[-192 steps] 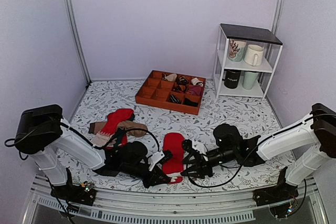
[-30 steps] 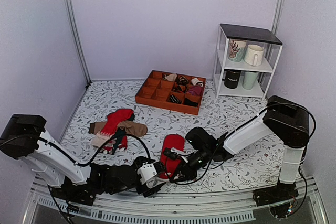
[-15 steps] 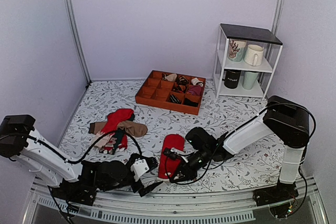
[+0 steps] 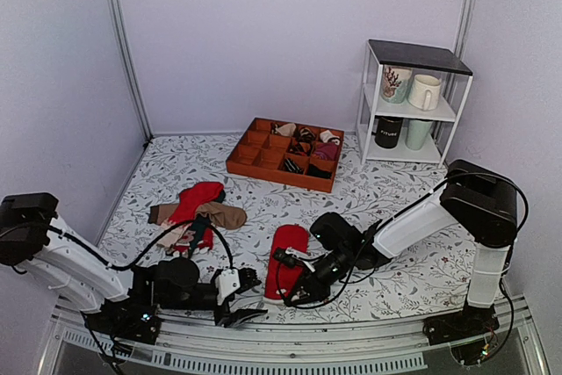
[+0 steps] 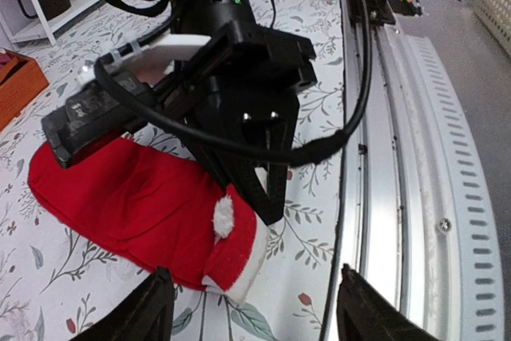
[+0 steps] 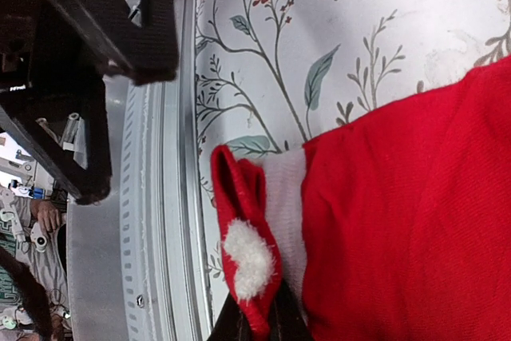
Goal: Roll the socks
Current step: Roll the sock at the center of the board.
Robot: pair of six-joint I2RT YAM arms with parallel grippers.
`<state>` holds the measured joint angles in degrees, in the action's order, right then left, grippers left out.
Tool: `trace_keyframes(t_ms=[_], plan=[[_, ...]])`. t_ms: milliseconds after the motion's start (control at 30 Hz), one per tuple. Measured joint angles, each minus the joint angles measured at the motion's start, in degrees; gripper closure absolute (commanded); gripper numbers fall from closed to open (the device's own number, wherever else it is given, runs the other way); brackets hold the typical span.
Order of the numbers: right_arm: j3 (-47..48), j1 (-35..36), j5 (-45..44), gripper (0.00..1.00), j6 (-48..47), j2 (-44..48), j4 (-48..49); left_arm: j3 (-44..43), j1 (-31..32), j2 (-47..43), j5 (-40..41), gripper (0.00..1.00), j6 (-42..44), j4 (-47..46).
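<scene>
The socks point(image 4: 288, 256) lie flat on the flowered desk point(image 4: 176, 173) near its front edge, between both tools. They are bright red, and the whitish cuff with a white pompom is down at the desk top. Both arms stretch low. The right tool point(image 4: 295, 289) is clamped on the cuff. The left tool point(image 4: 249, 296) stands just beside it, fingers apart and holding nothing.

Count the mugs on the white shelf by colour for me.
white mug with a red print: 1
plain white mug: 1
black mug: 1
pale green mug: 1
Total: 4
</scene>
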<state>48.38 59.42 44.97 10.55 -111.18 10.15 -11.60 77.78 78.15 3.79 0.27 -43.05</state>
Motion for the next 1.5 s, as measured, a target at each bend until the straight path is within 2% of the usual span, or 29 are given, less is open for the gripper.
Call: trace_keyframes(t_ms=[300, 433, 600, 833, 900, 1067, 1167, 1400, 1500], plan=[[0.07, -0.2, 0.55, 0.93, -0.04, 0.0, -0.61, -1.46, -3.43, 9.2, -6.21, 0.3, 2.05, -6.4], [0.04, -0.22, 0.63, 0.93, -0.04, -0.02, -0.66, -3.45, -4.81, 11.76, -8.26, 0.37, 2.86, -7.91], [0.04, -0.24, 0.81, 0.93, -0.04, -0.11, -0.63, -5.09, -6.16, 15.63, -10.91, 0.39, 3.06, -8.59], [0.04, -0.24, 0.85, 0.93, -0.09, -0.11, -0.63, -5.51, -7.37, 18.97, -13.55, 0.5, 2.23, -8.61], [0.04, -0.24, 0.87, 0.93, -0.11, -0.11, -0.63, -5.7, -7.93, 19.41, -13.97, 0.57, 1.73, -8.63], [0.04, -0.24, 0.92, 0.93, -0.15, -0.11, -0.66, -6.14, -9.09, 19.98, -15.58, 0.8, 0.66, -8.92], [0.04, -0.24, 0.96, 0.93, -0.2, -0.11, -0.68, -6.34, -9.66, 20.59, -16.9, 1.0, 0.15, -9.35], [-0.09, -0.35, 1.77, 0.91, -0.2, -0.11, -1.18, -7.48, -10.58, 22.8, -19.85, 1.0, -2.56, -10.27], [-0.26, -0.46, 1.88, 0.81, -0.24, 0.26, -1.55, -8.61, -11.69, 23.08, -21.55, 1.0, -6.1, -8.7]])
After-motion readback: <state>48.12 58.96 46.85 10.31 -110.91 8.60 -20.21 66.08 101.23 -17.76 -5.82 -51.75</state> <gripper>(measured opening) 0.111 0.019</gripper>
